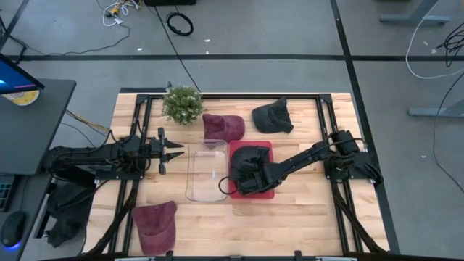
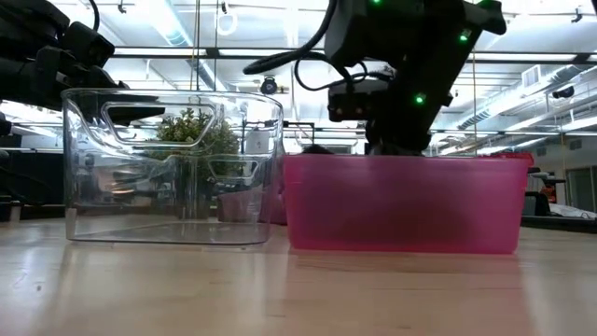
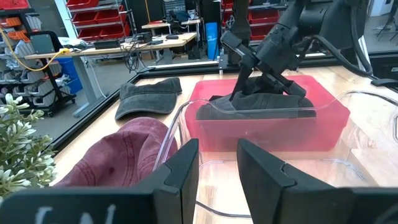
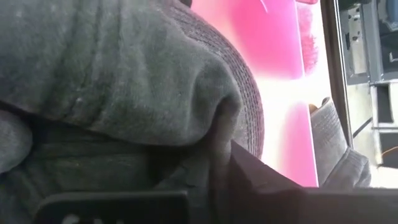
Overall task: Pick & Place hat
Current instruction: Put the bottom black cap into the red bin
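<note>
**Placement step under way: dark hat lowered into pink bin**

Placement is judged to be the step in hand; the right gripper is seen down inside the pink bin, and a dark grey hat is lying in that bin beneath it; in the right wrist view the grey fabric is pressed right against the finger, so contact is confirmed; whether the fingers are pinching the cloth or have begun to part cannot be told from the frames.

The left gripper is held idle beside the clear bin, on the side away from the pink one, with its fingers spread apart and nothing between them.

Three further hats are noted on the worktop: a maroon hat just beyond the clear bin, a second dark hat behind the pink bin, and another maroon hat near the front edge on the left; a small potted plant stands at the back.

Next move, as judged: the fabric is to be let go fully and the right gripper raised straight up clear of the bin walls; care is called for so that the cloth is not snagged on a finger and dragged out again; only once the hat is seen to lie free in the bin should another hat be approached.
</note>
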Controlling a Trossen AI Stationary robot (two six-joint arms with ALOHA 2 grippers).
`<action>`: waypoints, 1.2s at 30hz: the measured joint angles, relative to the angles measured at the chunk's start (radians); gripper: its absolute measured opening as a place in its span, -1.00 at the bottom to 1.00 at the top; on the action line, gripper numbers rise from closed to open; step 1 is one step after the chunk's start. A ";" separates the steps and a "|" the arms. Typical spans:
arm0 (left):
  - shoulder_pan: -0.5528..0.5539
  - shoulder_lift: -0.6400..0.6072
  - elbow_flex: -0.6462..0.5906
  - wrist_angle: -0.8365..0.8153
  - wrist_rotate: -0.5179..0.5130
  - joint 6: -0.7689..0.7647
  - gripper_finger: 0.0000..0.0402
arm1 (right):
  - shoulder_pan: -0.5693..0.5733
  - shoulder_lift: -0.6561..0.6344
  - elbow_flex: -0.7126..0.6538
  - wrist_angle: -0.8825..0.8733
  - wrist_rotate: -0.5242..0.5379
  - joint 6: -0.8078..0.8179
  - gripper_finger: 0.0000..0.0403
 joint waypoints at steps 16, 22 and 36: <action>0.000 0.000 0.000 0.000 0.000 0.000 -0.43 | 0.068 -0.108 -0.004 -0.043 -0.001 -0.004 -0.12; 0.000 0.000 0.000 0.000 0.000 0.000 -0.43 | 0.092 -0.145 -0.004 -0.038 0.010 -0.010 -0.07; 0.000 0.000 0.000 0.000 0.000 0.000 -0.43 | 0.135 -0.156 -0.002 0.342 -0.078 -0.260 -0.17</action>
